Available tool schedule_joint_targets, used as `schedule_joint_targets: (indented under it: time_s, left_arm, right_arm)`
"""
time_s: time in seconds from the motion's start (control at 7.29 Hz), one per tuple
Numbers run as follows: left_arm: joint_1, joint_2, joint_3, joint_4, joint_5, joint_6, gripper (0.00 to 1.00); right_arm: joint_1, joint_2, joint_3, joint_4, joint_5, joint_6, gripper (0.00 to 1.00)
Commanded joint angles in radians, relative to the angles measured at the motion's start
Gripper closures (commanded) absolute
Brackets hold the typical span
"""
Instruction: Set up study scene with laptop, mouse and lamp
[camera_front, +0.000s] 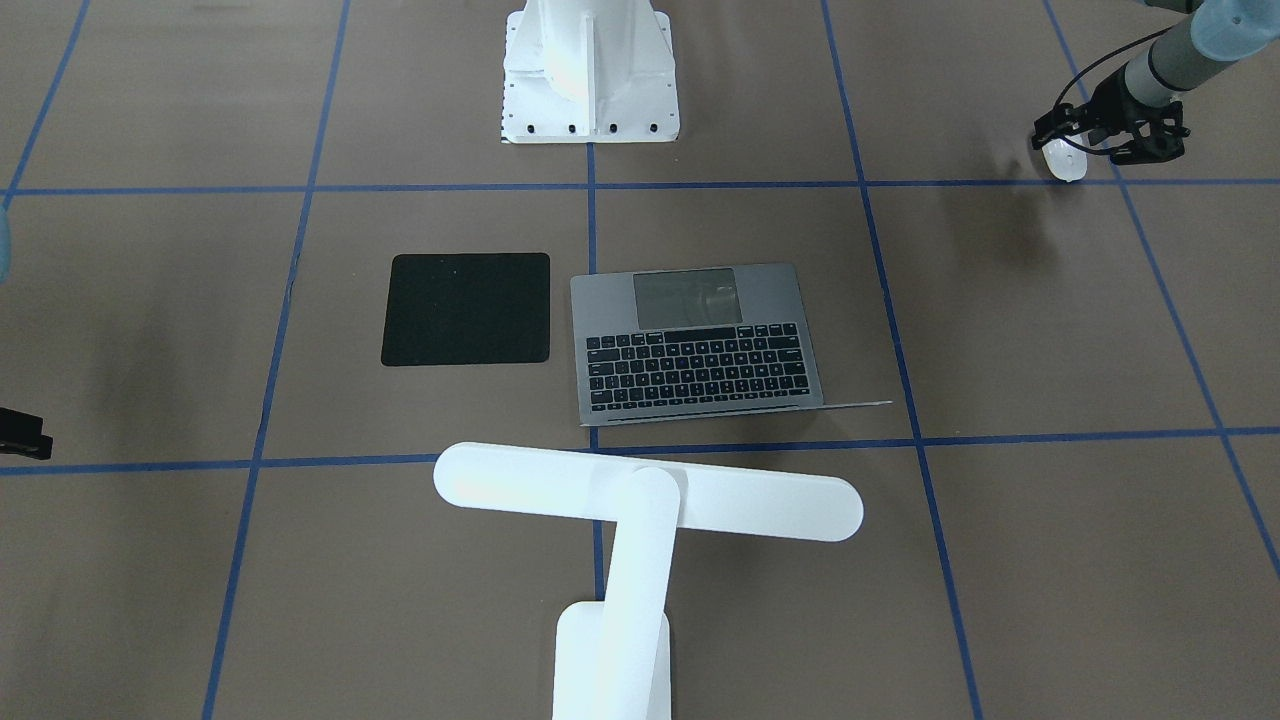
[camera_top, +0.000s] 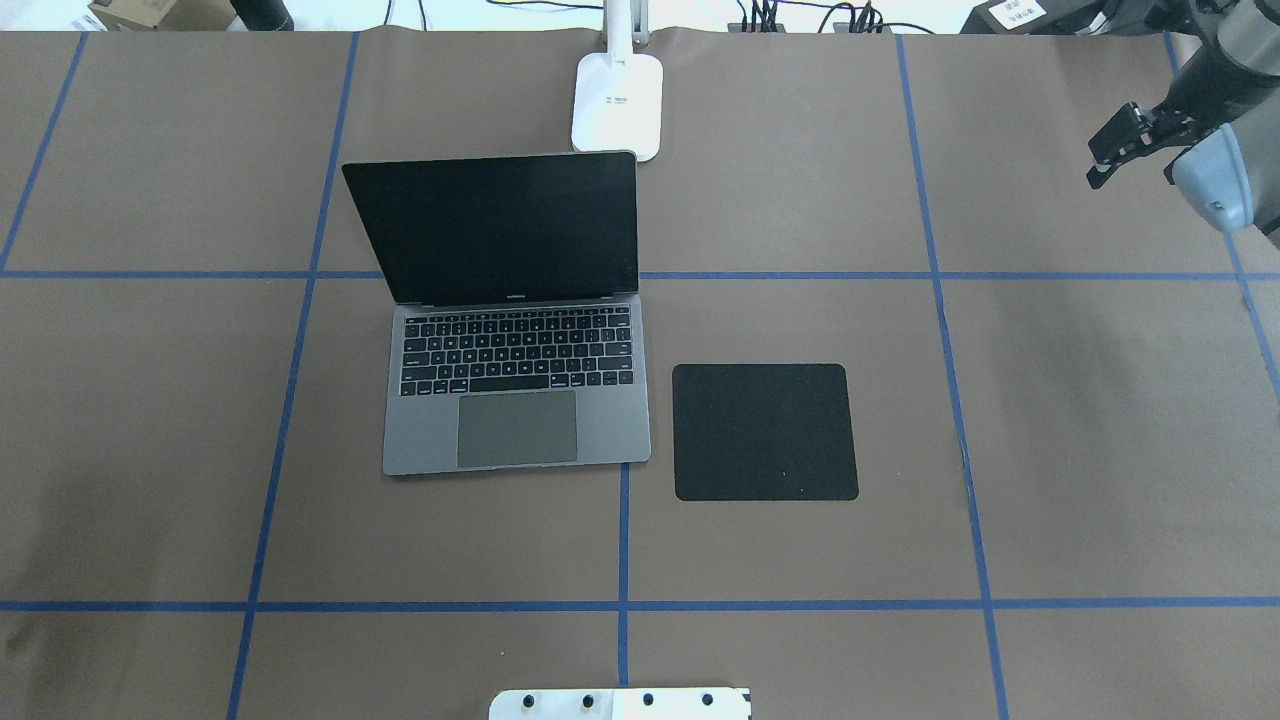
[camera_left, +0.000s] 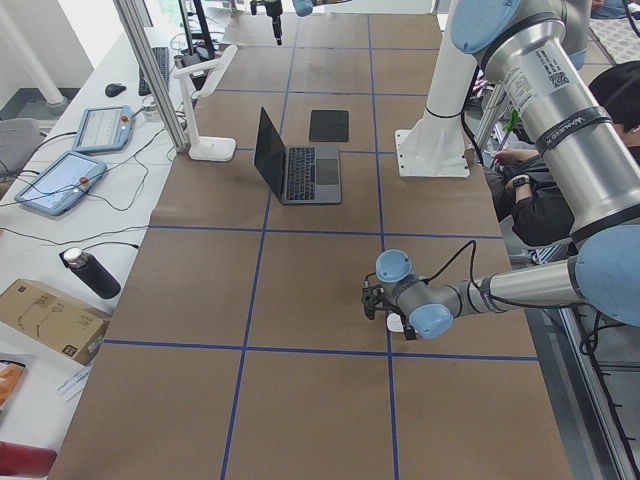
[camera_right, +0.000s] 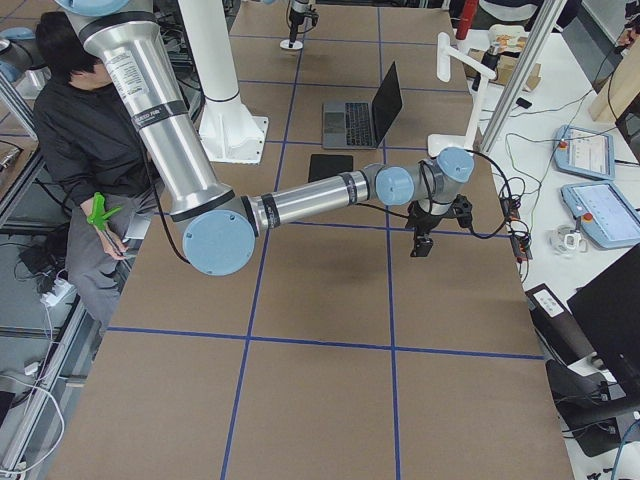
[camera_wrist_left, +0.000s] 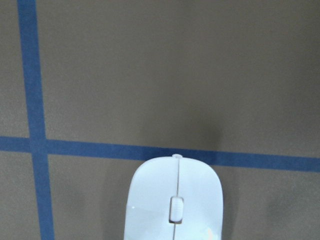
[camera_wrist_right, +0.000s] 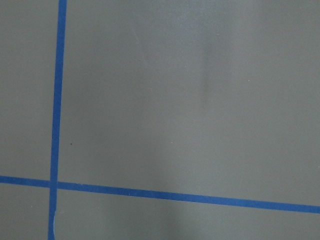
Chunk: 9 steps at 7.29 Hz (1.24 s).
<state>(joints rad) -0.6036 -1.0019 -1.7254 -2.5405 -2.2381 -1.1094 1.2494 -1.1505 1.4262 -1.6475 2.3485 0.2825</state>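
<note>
The grey laptop (camera_top: 515, 400) stands open mid-table, its dark screen up; it also shows in the front view (camera_front: 700, 340). The white lamp stands behind it, base (camera_top: 617, 100) at the far edge, bar head (camera_front: 650, 490) over the table. The white mouse (camera_front: 1063, 160) lies far out on my left side, filling the bottom of the left wrist view (camera_wrist_left: 172, 200). My left gripper (camera_front: 1078, 140) hovers right at the mouse; I cannot tell whether it grips it. My right gripper (camera_top: 1125, 150) is open and empty, far right near the back edge.
A black square mat (camera_top: 764, 432) lies just right of the laptop. The white ribbed pedestal (camera_front: 590, 70) of the robot's base stands at the near middle edge. Tablets, a bottle and boxes sit beyond the table's far edge. A person sits behind the robot.
</note>
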Motion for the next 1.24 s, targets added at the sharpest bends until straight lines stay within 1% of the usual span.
schedule_joint_targets:
  time_s: [0.0, 0.41, 0.55, 0.82, 1.1]
  left_arm:
    - [0.008, -0.001, 0.001, 0.000, 0.000, -0.001, 0.00]
    - [0.008, -0.006, 0.010, 0.003, -0.001, -0.001, 0.00]
    - [0.008, -0.007, 0.012, 0.005, -0.001, -0.001, 0.08]
    - [0.008, -0.007, 0.015, 0.005, -0.001, -0.001, 0.27]
    - [0.008, -0.006, 0.013, 0.005, -0.001, -0.001, 0.38]
  right_arm:
    - [-0.002, 0.000, 0.000, 0.000, 0.000, 0.000, 0.01]
    - [-0.004, 0.000, 0.000, 0.002, 0.000, 0.000, 0.01]
    - [-0.005, 0.000, 0.000, 0.002, 0.000, 0.000, 0.01]
    - [-0.007, 0.000, 0.000, 0.002, 0.002, 0.000, 0.01]
    - [-0.007, 0.000, 0.000, 0.002, 0.000, 0.000, 0.01]
